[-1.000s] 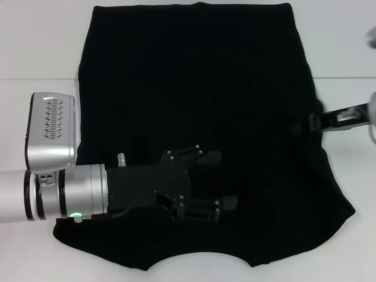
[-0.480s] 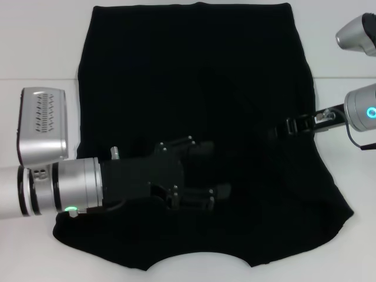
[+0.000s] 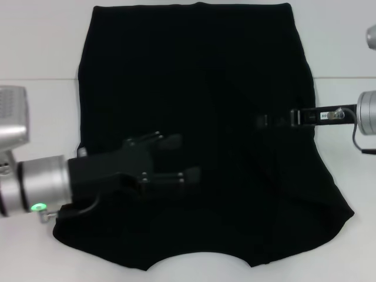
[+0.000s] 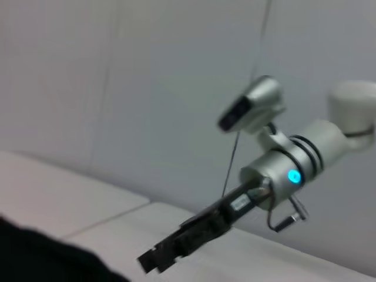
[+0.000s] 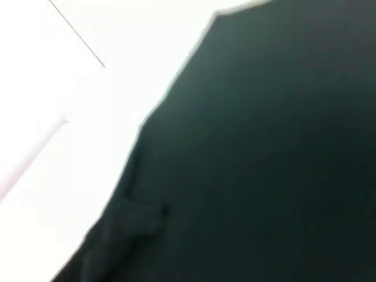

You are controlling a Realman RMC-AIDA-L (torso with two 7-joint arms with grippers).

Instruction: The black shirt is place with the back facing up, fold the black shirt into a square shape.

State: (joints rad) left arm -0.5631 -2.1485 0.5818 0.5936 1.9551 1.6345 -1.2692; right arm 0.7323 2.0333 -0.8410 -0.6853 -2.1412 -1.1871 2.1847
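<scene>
The black shirt (image 3: 194,70) lies flat on the white table, plain side up, and fills most of the head view. My left gripper (image 3: 184,157) hovers over the shirt's near-left part, open, with nothing between its fingers (image 3: 172,140). My right gripper (image 3: 263,121) reaches in from the right, low over the shirt's right half. In the left wrist view the right gripper (image 4: 154,262) shows from the side, with a corner of the shirt (image 4: 35,261) below. The right wrist view shows only the shirt (image 5: 264,147) and its edge against the table.
The white table (image 3: 41,47) shows bare strips to the left and right of the shirt. The left arm's silver wrist (image 3: 35,188) lies over the table's near-left. The right arm's silver wrist (image 3: 367,113) sits at the right edge.
My left gripper has drawn back to the left over the shirt, staying open. My right gripper has pushed further left, from the shirt's right edge to over its right half.
</scene>
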